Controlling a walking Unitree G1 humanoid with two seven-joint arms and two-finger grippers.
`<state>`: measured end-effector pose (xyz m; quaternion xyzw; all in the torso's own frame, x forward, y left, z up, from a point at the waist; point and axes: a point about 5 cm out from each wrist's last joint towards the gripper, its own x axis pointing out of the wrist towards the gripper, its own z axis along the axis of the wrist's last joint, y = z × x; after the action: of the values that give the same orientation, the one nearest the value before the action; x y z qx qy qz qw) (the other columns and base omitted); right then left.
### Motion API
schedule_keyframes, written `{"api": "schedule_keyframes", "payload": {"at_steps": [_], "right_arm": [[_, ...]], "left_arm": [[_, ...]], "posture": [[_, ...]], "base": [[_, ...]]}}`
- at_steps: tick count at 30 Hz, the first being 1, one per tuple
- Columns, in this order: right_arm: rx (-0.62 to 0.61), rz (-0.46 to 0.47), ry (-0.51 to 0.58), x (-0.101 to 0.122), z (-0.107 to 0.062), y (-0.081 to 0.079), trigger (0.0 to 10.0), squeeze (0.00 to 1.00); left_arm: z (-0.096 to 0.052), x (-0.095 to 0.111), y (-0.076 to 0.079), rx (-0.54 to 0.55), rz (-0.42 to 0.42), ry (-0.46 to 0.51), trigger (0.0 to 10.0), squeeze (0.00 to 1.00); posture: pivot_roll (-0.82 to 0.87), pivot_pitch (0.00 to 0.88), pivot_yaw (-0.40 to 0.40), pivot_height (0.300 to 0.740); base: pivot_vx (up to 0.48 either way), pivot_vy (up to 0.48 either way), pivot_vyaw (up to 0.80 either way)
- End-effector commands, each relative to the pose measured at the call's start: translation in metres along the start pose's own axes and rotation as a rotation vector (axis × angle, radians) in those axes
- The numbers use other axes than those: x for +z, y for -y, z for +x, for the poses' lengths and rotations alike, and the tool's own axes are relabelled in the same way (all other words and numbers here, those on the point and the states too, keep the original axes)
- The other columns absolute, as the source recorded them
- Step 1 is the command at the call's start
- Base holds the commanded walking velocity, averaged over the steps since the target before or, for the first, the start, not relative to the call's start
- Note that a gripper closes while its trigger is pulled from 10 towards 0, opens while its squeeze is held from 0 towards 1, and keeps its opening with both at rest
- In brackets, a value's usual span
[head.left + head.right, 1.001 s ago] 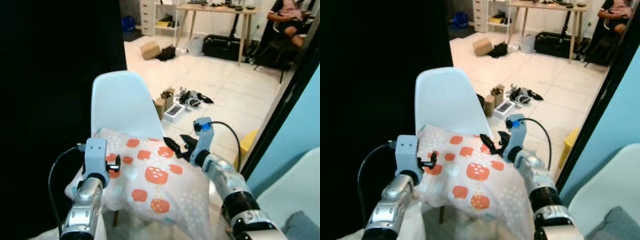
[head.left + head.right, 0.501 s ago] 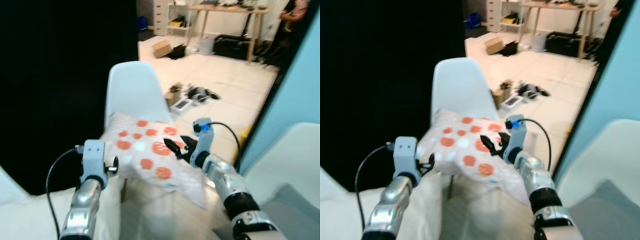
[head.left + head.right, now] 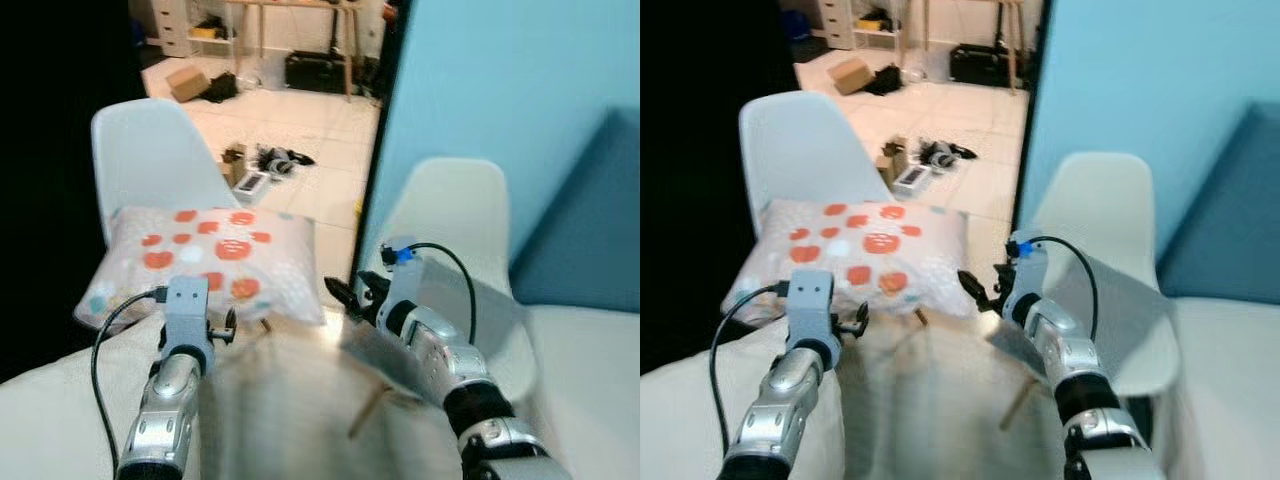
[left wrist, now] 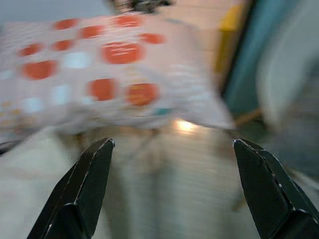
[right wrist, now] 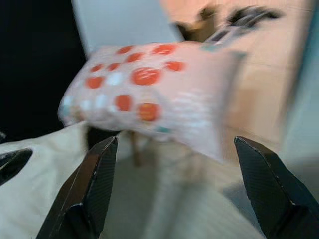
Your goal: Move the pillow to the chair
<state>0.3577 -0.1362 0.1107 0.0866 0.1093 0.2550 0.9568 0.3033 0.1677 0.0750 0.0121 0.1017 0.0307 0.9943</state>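
Nearest, the left tool (image 3: 222, 330) and right tool (image 3: 345, 297) hang in the air with fingers spread, holding nothing, both short of the pillow (image 3: 200, 263). Just beyond them the pillow, white with orange spots, lies on the seat of the pale chair (image 3: 143, 162), clear of both tools. A second chair (image 3: 457, 215) stands to the right by the blue wall (image 3: 480, 90). Farther off, boxes (image 3: 186, 83) sit on the tiled floor (image 3: 300, 130).
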Motion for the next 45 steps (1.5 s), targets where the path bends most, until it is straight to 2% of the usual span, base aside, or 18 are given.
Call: {"api": "schedule_keyframes", "payload": {"at_steps": [1, 6, 9, 13, 15, 16, 17, 20, 22, 23, 24, 31, 35, 39, 42, 45], "right_arm": [[-0.03, 0.004, -0.035, -0.009, -0.003, 0.004, 10.0, 0.0], [-0.06, 0.0, -0.063, -0.015, -0.005, 0.009, 10.0, 0.0], [-0.108, 0.003, -0.107, -0.027, -0.011, 0.017, 10.0, 0.0], [-0.151, 0.01, -0.148, -0.038, -0.017, 0.024, 10.0, 0.0], [-0.219, 0.027, -0.202, -0.055, -0.029, 0.035, 10.0, 0.0], [-0.219, 0.027, -0.202, -0.055, -0.029, 0.035, 10.0, 0.0], [-0.297, 0.046, -0.259, -0.073, -0.042, 0.046, 10.0, 0.0], [-0.33, 0.055, -0.282, -0.08, -0.049, 0.05, 10.0, 0.0], [-0.397, 0.073, -0.337, -0.097, -0.064, 0.057, 10.0, 0.0], [-0.397, 0.073, -0.337, -0.097, -0.064, 0.057, 10.0, 0.0], [-0.45, 0.089, -0.397, -0.114, -0.08, 0.063, 10.0, 0.0], [-0.508, 0.109, -0.473, -0.137, -0.101, 0.065, 10.0, 0.0], [-0.575, 0.142, -0.55, -0.159, -0.122, 0.065, 10.0, 0.0], [-0.601, 0.161, -0.593, -0.172, -0.134, 0.063, 10.0, 0.0], [-0.618, 0.167, -0.641, -0.185, -0.145, 0.058, 10.0, 0.0], [-0.632, 0.182, -0.658, -0.192, -0.151, 0.055, 10.0, 0.0]], "left_arm": [[0.001, -0.003, 0.001, -0.004, -0.012, -0.012, 10.0, 0.0], [0.002, -0.008, 0.0, 0.004, -0.033, -0.033, 10.0, 0.0], [0.003, -0.017, 0.001, 0.008, -0.091, -0.064, 10.0, 0.0], [0.003, -0.026, 0.003, -0.001, -0.098, -0.093, 10.0, 0.0], [0.003, -0.04, 0.003, -0.006, -0.09, -0.143, 10.0, 0.0], [0.003, -0.04, 0.003, -0.006, -0.09, -0.143, 10.0, 0.0], [0.002, -0.052, 0.004, -0.014, -0.068, -0.191, 10.0, 0.0], [0.001, -0.057, 0.004, -0.015, -0.056, -0.211, 10.0, 0.0], [0.0, -0.069, 0.003, -0.016, -0.035, -0.258, 10.0, 0.0], [0.0, -0.069, 0.003, -0.016, -0.035, -0.258, 10.0, 0.0], [-0.004, -0.082, 0.002, -0.012, -0.006, -0.315, 10.0, 0.0], [-0.013, -0.103, 0.0, -0.003, 0.021, -0.411, 10.0, 0.0], [-0.031, -0.128, -0.002, 0.003, 0.063, -0.517, 10.0, 0.0], [-0.046, -0.146, -0.006, 0.014, 0.092, -0.598, 10.0, 0.0], [-0.066, -0.165, -0.012, 0.0, 0.188, -0.687, 10.0, 0.0], [-0.076, -0.174, -0.015, -0.004, 0.227, -0.724, 10.0, 0.0]], "posture": [[-0.2, 0.004, -0.008, 0.74], [-0.2, 0.006, -0.012, 0.74], [-0.21, 0.012, -0.014, 0.74], [-0.21, 0.014, -0.014, 0.74], [-0.21, 0.014, -0.014, 0.74], [-0.21, 0.014, -0.014, 0.74], [-0.21, 0.014, -0.014, 0.74], [-0.21, 0.014, -0.014, 0.74], [-0.22, 0.017, -0.014, 0.74], [-0.22, 0.017, -0.014, 0.74], [-0.23, 0.017, -0.015, 0.74], [-0.23, 0.019, -0.016, 0.74], [-0.24, 0.019, -0.01, 0.74], [-0.24, 0.019, -0.01, 0.74], [-0.26, 0.026, 0.012, 0.74], [-0.26, 0.026, 0.012, 0.74]], "base": [[-0.352, 0.0, -0.77], [-0.329, 0.0, -0.78], [-0.094, 0.0, -0.78], [0.0, 0.0, -0.78], [0.0, 0.0, -0.77], [0.0, 0.0, -0.77], [0.0, 0.0, -0.77], [0.0, 0.0, -0.77], [0.0, 0.0, -0.77], [0.0, 0.0, -0.77], [0.0, 0.0, -0.77], [0.0, 0.0, -0.77], [0.0, 0.0, -0.78], [0.0, 0.0, -0.77], [0.0, 0.0, -0.77], [0.0, 0.0, -0.77]]}}
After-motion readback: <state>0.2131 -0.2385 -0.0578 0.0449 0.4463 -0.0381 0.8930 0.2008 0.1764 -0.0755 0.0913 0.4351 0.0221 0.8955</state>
